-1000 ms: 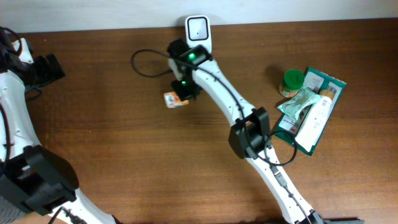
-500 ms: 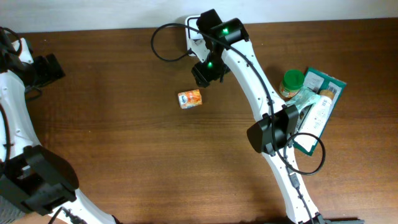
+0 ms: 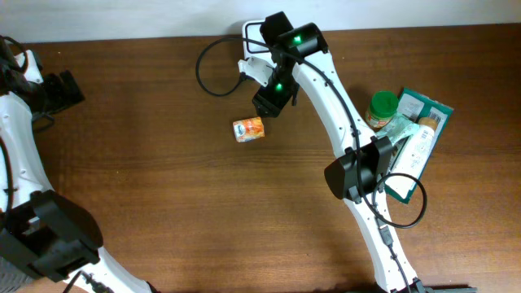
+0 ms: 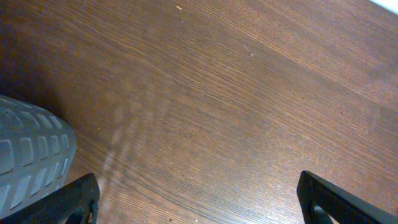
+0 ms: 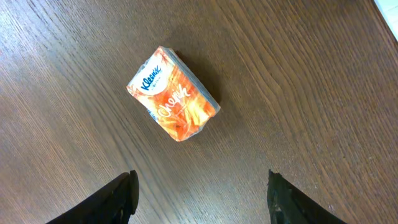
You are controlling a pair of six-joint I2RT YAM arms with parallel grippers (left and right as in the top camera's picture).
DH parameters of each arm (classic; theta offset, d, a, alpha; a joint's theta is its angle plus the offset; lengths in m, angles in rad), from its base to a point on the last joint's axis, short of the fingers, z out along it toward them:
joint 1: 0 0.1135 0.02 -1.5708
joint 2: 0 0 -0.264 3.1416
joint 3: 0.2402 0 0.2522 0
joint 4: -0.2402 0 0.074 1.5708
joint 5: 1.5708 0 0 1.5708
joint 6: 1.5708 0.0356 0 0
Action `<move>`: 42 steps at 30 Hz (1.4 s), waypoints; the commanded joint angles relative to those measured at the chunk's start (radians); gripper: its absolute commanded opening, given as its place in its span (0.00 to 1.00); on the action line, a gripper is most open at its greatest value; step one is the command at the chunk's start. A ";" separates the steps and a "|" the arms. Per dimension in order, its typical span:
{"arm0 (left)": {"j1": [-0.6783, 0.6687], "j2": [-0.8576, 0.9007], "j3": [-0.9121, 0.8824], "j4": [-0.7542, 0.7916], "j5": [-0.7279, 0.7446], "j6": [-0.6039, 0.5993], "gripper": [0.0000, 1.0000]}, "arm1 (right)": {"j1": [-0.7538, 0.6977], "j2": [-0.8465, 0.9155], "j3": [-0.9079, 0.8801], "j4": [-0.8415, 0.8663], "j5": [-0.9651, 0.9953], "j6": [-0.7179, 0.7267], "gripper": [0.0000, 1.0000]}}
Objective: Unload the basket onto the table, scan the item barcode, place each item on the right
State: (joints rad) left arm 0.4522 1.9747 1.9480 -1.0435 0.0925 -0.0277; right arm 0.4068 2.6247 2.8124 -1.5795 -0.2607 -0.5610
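Looking at the overhead view, you find the Kleenex tissue pack [image 3: 249, 129] lying flat on the wood table [image 3: 146, 179], mid-rear, w/ nothing touching it. R gripper [image 3: 271, 99] hovers just beside it, to its rear-right. Per R wrist cam, its jaws are spread w/ nothing between them, and the pack sits on the table ahead of the fingers [image 5: 121, 199]. The white scanner [image 3: 251, 31] stands at the rear edge, partly hidden by the R arm [image 3: 342, 98]. L gripper [image 3: 63, 88] is at far left, well apart, jaws spread wide over bare wood.
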 commanded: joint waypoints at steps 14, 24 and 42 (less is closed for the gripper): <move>0.009 -0.006 0.014 0.002 -0.004 -0.013 0.99 | -0.024 -0.035 0.003 -0.022 -0.045 -0.007 0.60; 0.009 -0.006 0.014 0.002 -0.004 -0.014 0.99 | -0.076 -0.235 0.003 -0.032 -0.132 -0.004 0.60; 0.009 -0.006 0.014 0.002 -0.004 -0.013 0.99 | -0.075 -0.241 0.003 -0.029 -0.133 -0.004 0.60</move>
State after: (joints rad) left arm 0.4522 1.9747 1.9480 -1.0435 0.0925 -0.0277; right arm 0.3332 2.4004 2.8124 -1.6123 -0.3698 -0.5606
